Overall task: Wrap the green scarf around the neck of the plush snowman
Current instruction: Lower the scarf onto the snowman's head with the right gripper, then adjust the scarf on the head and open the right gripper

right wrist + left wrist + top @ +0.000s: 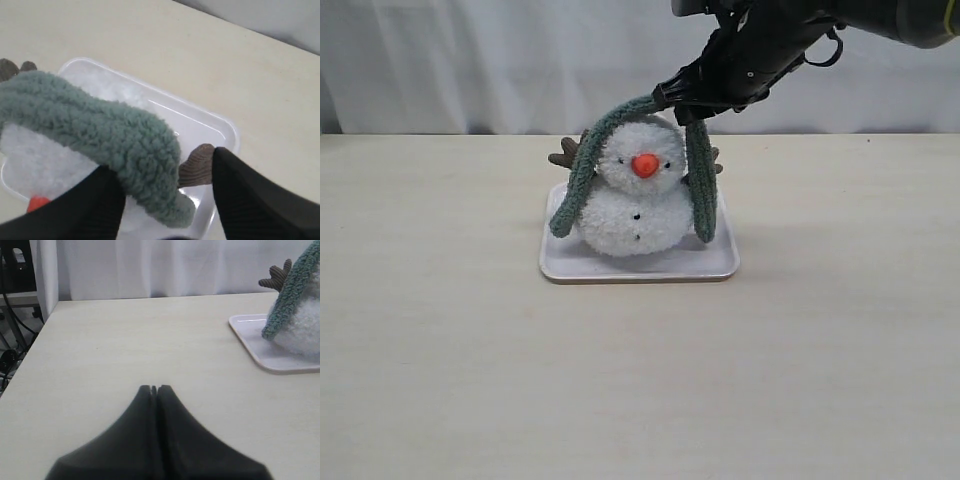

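- Location: the plush snowman point(635, 205) sits upright on a white tray point(720, 268) at the middle of the table point(440, 350), its orange nose point(645, 165) facing the exterior camera.
- Green scarf point(582, 170): draped over the crown of the head, not around the snowman's neck point(633, 189). One end hangs down each side of the body, and both tips reach about to the tray.
- Right fingers point(240, 195): poised above the head on the snowman's right-hand side in the exterior view, at the bend of the scarf. They stand apart with the scarf between them. The fabric lies against one finger, and a gap shows before the other, with a brown twig arm point(197, 167) visible through it. No clamp on the scarf is evident.
- Left fingers point(167, 405): pressed together, holding nothing, high over bare table and well apart from the tray.
- Progress: early to middle stage, in my judgement. The scarf is on the figure and roughly centred, which is done.
- Outstanding: the band must come down off the head into the neck crease, and the ends must be crossed or wound around it — neither step is done.
- Risk noted: the light plush figure may tip or slide on the tray if the scarf is pulled sideways.
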Tool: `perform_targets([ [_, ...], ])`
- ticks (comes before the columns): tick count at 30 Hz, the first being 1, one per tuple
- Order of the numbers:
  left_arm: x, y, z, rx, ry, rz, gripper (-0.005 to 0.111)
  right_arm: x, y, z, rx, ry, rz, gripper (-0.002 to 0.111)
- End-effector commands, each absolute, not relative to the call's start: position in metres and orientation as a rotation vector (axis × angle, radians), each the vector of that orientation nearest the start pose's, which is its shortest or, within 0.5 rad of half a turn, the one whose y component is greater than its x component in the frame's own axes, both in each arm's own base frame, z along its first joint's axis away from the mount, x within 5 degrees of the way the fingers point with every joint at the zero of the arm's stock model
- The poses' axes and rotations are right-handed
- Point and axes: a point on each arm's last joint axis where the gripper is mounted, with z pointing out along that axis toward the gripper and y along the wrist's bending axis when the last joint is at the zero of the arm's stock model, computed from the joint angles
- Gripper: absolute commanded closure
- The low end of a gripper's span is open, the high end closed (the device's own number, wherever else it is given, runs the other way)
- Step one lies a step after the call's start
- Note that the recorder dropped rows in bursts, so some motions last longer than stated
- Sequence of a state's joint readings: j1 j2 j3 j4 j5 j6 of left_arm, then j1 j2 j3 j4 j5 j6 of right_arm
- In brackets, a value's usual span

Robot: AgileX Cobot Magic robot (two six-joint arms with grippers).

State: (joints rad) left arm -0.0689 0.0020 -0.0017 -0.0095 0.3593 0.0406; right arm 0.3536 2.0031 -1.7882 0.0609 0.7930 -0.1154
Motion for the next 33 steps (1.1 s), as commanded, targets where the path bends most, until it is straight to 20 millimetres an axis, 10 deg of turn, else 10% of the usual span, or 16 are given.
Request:
perform_targets([
  [1,0.053,-0.004,0.182,0.092,1.823,-0.033,0.107,0.433,0.165,0.281,-0.53,2.418,0.212,0.047],
  [24,0.053,-0.004,0.182,0.093,1.828,-0.032,0.107,0.401,0.164,0.283,-0.797,2.616,0.288,0.037],
  [33,0.053,-0.004,0.182,0.093,1.828,-0.032,0.107,0.384,0.158,0.303,-0.718,2.402,0.31,0.074],
])
